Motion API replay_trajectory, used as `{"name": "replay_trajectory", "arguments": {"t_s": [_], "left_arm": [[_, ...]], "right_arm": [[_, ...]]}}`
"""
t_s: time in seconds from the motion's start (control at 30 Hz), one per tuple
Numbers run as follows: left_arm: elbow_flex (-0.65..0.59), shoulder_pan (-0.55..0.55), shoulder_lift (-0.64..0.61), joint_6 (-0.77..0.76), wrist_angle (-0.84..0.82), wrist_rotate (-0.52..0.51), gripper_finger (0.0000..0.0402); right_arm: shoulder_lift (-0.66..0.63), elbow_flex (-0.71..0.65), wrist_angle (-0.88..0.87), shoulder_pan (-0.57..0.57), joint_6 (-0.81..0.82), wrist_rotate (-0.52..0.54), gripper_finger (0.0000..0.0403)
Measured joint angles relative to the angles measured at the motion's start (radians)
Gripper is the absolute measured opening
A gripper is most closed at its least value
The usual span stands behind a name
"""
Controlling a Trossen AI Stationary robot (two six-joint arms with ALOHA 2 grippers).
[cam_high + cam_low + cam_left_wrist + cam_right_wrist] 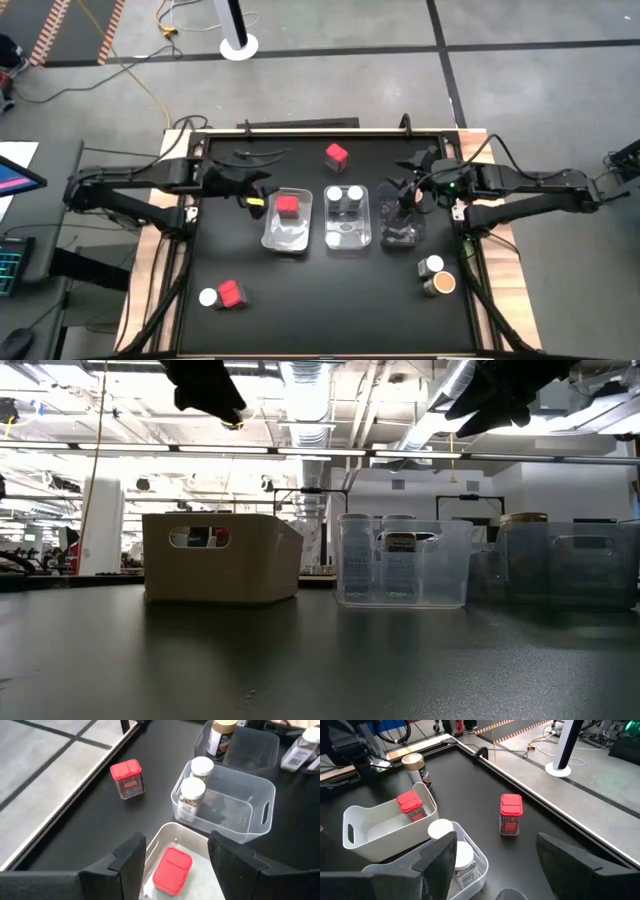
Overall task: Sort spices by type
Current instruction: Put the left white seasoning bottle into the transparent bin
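The left gripper's fingers (129,862) stand apart and empty above the white plastic tray (270,237), where a red-lidded cube-like spice box (172,870) lies — seemingly just let go. The right gripper's fingers (437,855) are likewise spread, holding nothing, over the clear trays: the middle tray (348,238) keeps two white-lidded jars (344,194). One red box (336,155) waits near the worktop's far edge; another sits near its front left corner.

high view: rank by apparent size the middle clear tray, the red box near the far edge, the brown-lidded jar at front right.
1. middle clear tray, clearly largest.
2-3. red box and brown-lidded jar look about alike; not ranking them.
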Motion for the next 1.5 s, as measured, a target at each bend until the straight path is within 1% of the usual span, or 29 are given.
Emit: {"name": "replay_trajectory", "arguments": {"t_s": [0.07, 0.17, 0.37, 0.43, 0.6, 0.87, 1.03, 1.23, 1.4, 1.5], "left_arm": [[0.027, -0.002, 0.034, 0.005, -0.017, 0.008, 0.0202], [0.072, -0.011, 0.081, -0.028, -0.071, 0.031, 0.0202], [0.193, -0.044, 0.163, -0.152, -0.274, 0.023, 0.0202], [0.230, -0.058, 0.187, -0.209, -0.339, 0.000, 0.0198], [0.297, -0.084, 0.224, -0.408, -0.452, 0.005, 0.0185], [0.307, -0.091, 0.230, -0.594, -0.462, 0.026, 0.0177], [0.307, -0.091, 0.230, -0.619, -0.462, 0.034, 0.0177], [0.307, -0.091, 0.229, -0.862, -0.480, 0.114, 0.0177], [0.307, -0.123, 0.229, -1.046, -0.562, 0.116, 0.0177], [0.307, -0.163, 0.230, -1.121, -0.575, 0.118, 0.0177]], "right_arm": [[0.000, 0.000, 0.000, 0.000, 0.000, 0.000, 0.0296], [0.000, 0.000, -0.001, 0.000, 0.000, 0.000, 0.0296], [0.000, 0.001, -0.024, 0.000, 0.000, 0.000, 0.0296], [0.000, 0.001, -0.026, 0.000, 0.000, 0.000, 0.0296], [0.000, 0.001, -0.026, 0.000, -0.024, 0.000, 0.0296], [0.000, 0.001, -0.026, 0.000, -0.053, 0.000, 0.0296], [0.000, 0.001, -0.026, 0.000, -0.061, -0.001, 0.0296], [0.000, 0.001, -0.026, 0.000, -0.071, -0.001, 0.0296], [0.000, 0.001, -0.026, 0.000, -0.071, -0.001, 0.0296], [0.000, 0.001, -0.026, 0.000, -0.071, -0.001, 0.0296]]}}
